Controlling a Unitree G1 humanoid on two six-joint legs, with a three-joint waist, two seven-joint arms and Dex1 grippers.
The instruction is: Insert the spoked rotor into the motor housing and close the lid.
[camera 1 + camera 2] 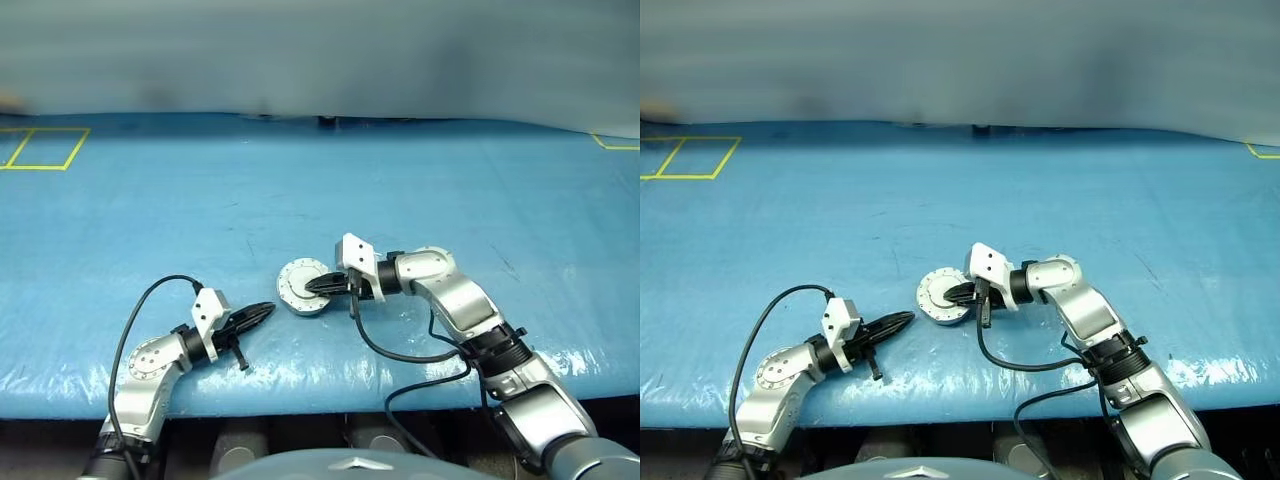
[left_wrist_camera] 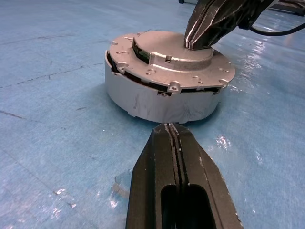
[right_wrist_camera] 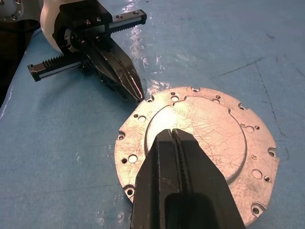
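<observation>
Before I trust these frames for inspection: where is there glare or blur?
Left eye view: far background blurred, sheen along the table's near edge. Left wrist view: glints on the blue surface beside the motor housing. Right wrist view: bright glare on the lid.

A lab or workshop test area: a table [image 1: 300, 190] under blue plastic sheeting, with yellow tape squares [image 1: 40, 148] marked on it.

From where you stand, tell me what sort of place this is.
Probably a robot test bench or lab: a wide table under a blue cover, yellow tape squares marked on it, and one closed motor housing as the workpiece.
</observation>
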